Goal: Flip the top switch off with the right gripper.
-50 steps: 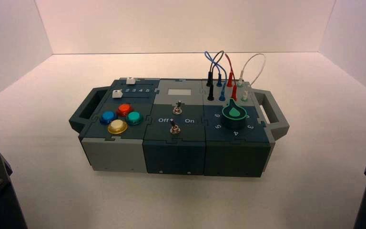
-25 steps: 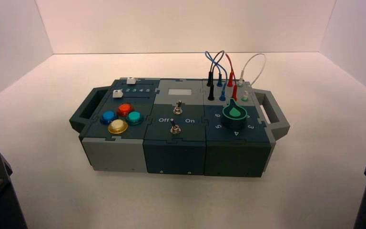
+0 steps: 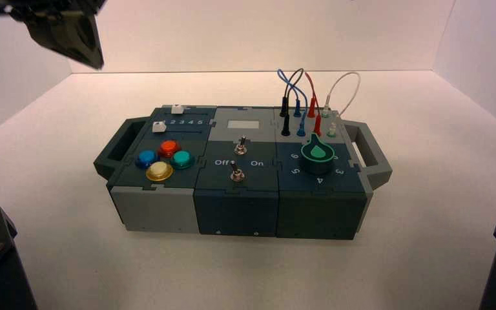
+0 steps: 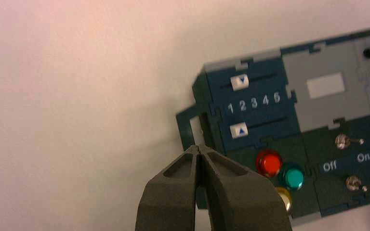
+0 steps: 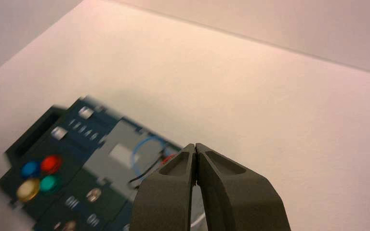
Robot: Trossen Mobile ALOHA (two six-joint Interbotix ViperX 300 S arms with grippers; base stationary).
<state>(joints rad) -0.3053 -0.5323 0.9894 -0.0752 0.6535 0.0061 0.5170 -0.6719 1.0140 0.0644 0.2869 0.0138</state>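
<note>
High view: the top switch, a small silvery metal toggle (image 3: 241,149), sits mid-box, beyond the near toggle. The left gripper, black (image 3: 71,32), is partly cut off above the far-left area.

Left wrist view: its fingers are pressed together; the lever leans toward "On".

Right wrist view: the right gripper, black with tapering fingers (image 5: 196,145), is closed, high over the far-right side. Keep it closed; push the lever tip toward "Off". The knob is hidden.
</note>
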